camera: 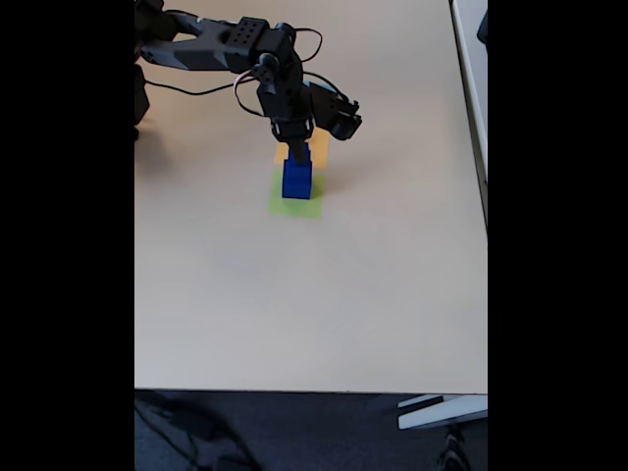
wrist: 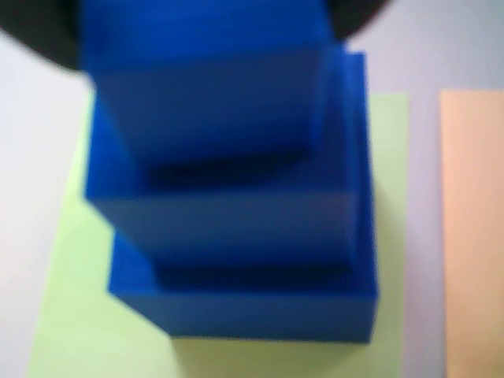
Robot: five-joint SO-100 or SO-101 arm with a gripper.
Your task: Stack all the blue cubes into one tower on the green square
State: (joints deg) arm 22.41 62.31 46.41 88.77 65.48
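Note:
Three blue cubes stand as a stepped tower (camera: pixel 296 179) on the green square (wrist: pixel 87 315), which also shows in the fixed view (camera: pixel 294 208). In the wrist view the largest cube (wrist: pixel 260 311) is at the bottom, a middle cube (wrist: pixel 236 220) rests on it, and the top cube (wrist: pixel 205 87) sits on that. My gripper (camera: pixel 296 147) hangs straight over the tower. Its dark fingers flank the top cube at the upper corners of the wrist view, pressed against its sides. The picture is blurred.
An orange square (wrist: pixel 472 236) lies flat right of the green one in the wrist view, behind the tower (camera: pixel 319 147) in the fixed view. The pale table (camera: pixel 314 294) stretches wide toward its front edge. Cables trail from the arm (camera: pixel 235 44) at the back.

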